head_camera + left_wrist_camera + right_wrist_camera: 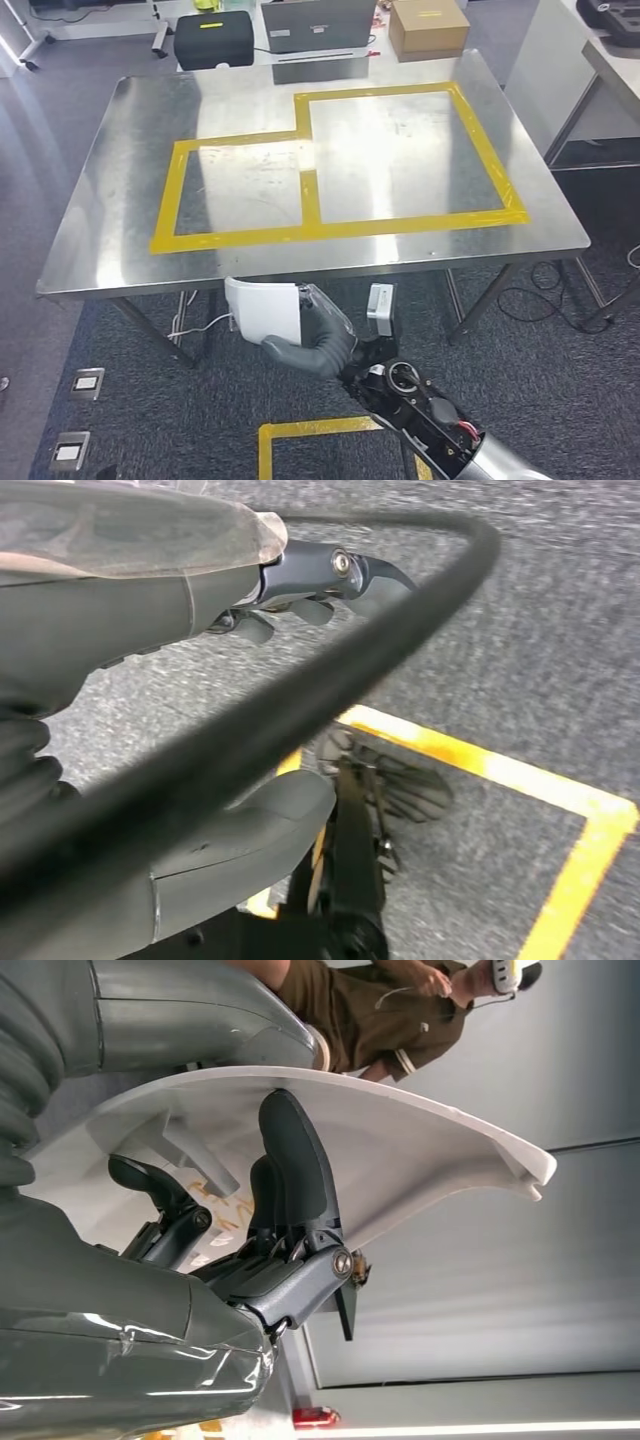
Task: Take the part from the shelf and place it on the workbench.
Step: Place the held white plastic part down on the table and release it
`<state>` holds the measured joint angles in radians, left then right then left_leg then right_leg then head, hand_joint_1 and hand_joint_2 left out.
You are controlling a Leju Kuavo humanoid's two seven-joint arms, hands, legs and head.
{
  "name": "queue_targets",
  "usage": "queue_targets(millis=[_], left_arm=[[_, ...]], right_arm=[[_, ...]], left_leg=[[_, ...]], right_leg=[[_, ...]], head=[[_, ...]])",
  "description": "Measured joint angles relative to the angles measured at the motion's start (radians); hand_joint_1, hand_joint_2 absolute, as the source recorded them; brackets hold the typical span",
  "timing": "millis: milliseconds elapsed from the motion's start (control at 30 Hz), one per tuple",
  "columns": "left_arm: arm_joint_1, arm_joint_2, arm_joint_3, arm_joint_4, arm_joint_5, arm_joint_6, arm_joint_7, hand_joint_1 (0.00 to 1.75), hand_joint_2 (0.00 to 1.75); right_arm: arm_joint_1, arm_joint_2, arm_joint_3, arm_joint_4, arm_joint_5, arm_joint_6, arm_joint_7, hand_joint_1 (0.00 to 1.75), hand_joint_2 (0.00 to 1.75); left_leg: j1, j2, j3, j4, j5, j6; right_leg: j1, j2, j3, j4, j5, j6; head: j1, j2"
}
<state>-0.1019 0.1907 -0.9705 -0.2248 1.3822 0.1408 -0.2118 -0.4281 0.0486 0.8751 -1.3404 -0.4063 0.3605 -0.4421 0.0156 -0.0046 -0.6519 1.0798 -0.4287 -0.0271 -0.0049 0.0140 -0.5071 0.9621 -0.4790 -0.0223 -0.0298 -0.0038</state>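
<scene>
My right hand (pixel 321 340) grips a white, flat, curved part (pixel 262 308) and holds it just below and in front of the near edge of the steel workbench (pixel 113 200). The workbench top carries two yellow tape rectangles (pixel 302 235) with nothing inside them. In the right wrist view the part (pixel 423 1150) lies between the thumb and the dark fingers (pixel 290 1160) pressed against its underside. In its wrist view my left hand (pixel 90 610) hangs over the grey carpet, with nothing between its thumb and fingers; a black cable crosses in front of it.
Behind the workbench sit a black case (pixel 213 38), a laptop (pixel 317 22) and a cardboard box (pixel 428 24). Another table (pixel 611 60) stands at the right. Floor sockets (pixel 85 381) and yellow floor tape (pixel 317 430) lie near me. A person in brown clothes (pixel 362 1010) stands nearby.
</scene>
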Motion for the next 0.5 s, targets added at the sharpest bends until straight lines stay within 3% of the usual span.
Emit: queue_targets(millis=[67, 167, 233, 300, 367, 400, 433, 500], left_arm=[[-0.002, 0.002, 0.0, 0.001, 0.001, 0.0, 0.0, 0.0, 1.75], [-0.004, 0.004, 0.0, 0.001, 0.002, 0.0, 0.0, 0.0, 1.75], [-0.003, 0.003, 0.0, 0.001, 0.002, 0.0, 0.0, 0.0, 1.75], [-0.002, 0.003, 0.0, 0.001, 0.002, 0.0, 0.0, 0.0, 1.75], [-0.002, 0.003, 0.001, 0.001, 0.002, 0.0, 0.0, 0.0, 1.75], [-0.002, 0.003, 0.001, 0.001, 0.002, 0.0, 0.0, 0.0, 1.75], [-0.001, 0.003, 0.001, 0.001, 0.002, 0.0, 0.0, 0.0, 1.75], [0.0, 0.001, 0.001, 0.001, 0.003, 0.0, 0.0, 0.0, 1.75]], right_arm=[[-0.002, 0.0, 0.0, 0.0, 0.0, 0.0, 0.0, 1.75, 1.75], [-0.003, 0.0, 0.0, -0.001, -0.001, 0.0, 0.0, 1.75, 1.75], [-0.003, 0.0, 0.0, -0.002, -0.001, 0.0, 0.0, 1.75, 1.75], [-0.005, 0.001, 0.0, -0.002, -0.001, 0.0, 0.0, 1.75, 1.75], [-0.003, 0.0, 0.0, -0.001, -0.001, 0.0, 0.0, 1.75, 1.75], [-0.001, 0.0, 0.0, 0.0, -0.001, 0.0, 0.0, 1.75, 1.75], [0.001, 0.0, 0.0, 0.0, -0.001, 0.0, 0.0, 1.75, 1.75], [0.002, 0.0, 0.0, 0.0, -0.001, 0.0, 0.0, 1.75, 1.75]], left_leg=[[-0.006, 0.0, 0.035, -0.096, 0.033, 0.009], [-0.011, 0.0, 0.045, -0.119, 0.023, 0.015], [-0.004, 0.001, 0.058, -0.128, 0.019, 0.023], [0.002, 0.002, 0.077, -0.136, 0.011, 0.033], [0.002, 0.002, 0.091, -0.136, -0.002, 0.039], [0.002, 0.001, 0.099, -0.136, -0.008, 0.039], [0.002, 0.001, 0.108, -0.136, -0.015, 0.038], [0.002, -0.001, 0.132, -0.136, -0.032, 0.034]], right_leg=[[0.003, 0.001, 0.007, 0.0, -0.012, 0.008], [0.004, 0.001, 0.012, -0.006, -0.02, 0.02], [0.004, -0.001, 0.012, 0.005, -0.032, 0.029], [0.003, -0.004, -0.027, 0.094, -0.072, 0.04], [0.0, -0.005, -0.108, 0.241, -0.118, 0.047], [-0.001, -0.005, -0.143, 0.29, -0.124, 0.049], [-0.003, -0.006, -0.161, 0.302, -0.108, 0.05], [-0.005, -0.006, -0.139, 0.207, -0.02, 0.048]], head=[[-0.005, 0.0], [-0.003, 0.0], [0.0, 0.0], [0.012, 0.0], [0.024, 0.0], [0.029, 0.0], [0.033, 0.0], [0.042, 0.0]])
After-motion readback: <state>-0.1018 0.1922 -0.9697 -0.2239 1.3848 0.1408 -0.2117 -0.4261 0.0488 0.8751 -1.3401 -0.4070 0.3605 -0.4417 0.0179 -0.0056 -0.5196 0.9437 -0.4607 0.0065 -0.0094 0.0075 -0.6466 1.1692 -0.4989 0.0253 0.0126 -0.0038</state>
